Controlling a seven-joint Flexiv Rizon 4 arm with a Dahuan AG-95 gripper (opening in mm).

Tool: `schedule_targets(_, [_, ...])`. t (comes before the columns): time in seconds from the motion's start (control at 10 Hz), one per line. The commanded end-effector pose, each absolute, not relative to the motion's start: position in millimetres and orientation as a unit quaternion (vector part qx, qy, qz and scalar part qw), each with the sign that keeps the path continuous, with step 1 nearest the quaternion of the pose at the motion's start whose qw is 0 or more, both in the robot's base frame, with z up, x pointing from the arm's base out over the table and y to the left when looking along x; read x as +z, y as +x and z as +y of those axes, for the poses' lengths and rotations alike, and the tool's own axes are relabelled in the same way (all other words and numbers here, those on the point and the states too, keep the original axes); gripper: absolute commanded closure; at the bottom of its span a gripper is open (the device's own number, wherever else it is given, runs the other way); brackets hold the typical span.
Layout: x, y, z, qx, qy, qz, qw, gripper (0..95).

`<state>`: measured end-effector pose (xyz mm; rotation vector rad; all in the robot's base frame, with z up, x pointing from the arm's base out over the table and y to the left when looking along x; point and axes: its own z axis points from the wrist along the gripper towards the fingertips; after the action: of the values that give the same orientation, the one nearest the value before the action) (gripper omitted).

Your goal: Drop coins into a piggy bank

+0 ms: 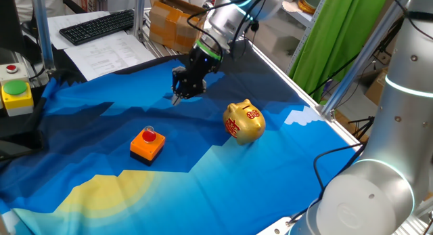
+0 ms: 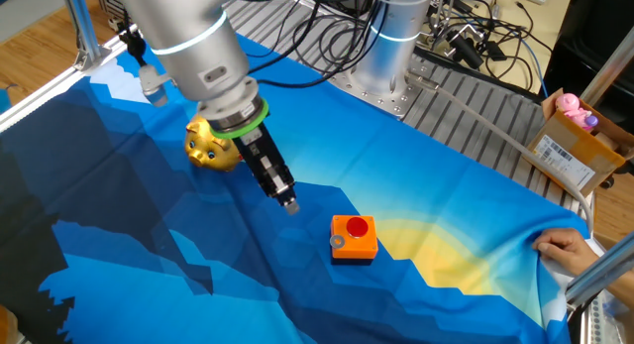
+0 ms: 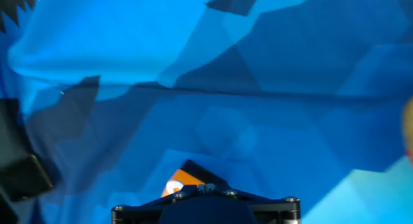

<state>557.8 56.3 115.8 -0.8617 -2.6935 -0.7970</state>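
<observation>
Gripper point(image 1: 177, 97), its grasp impossible to judge, hovers mid-desk; approaching the piggy bank point(image 1: 243, 122) carelessly could topple it.

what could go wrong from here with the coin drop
1. The coin sits on the orange block, apart from the gripper, which hovers over bare cloth; a thin coin may slip from the fingers during the pick.
2. The blue cloth lies in folds, so the block or the piggy bank could shift if nudged.
3. The arm passes close beside the bank in the other fixed view and might knock it.
</observation>
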Motion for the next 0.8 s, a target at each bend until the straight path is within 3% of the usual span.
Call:
schedule_targets(0.1, [108.1, 561.1, 62.8, -0.326, -0.257, -0.901, 0.126, 95.0])
schedule_targets(0.8, [115.2, 568.5, 86.5, -0.324, -0.255, -0.902, 0.128, 95.0])
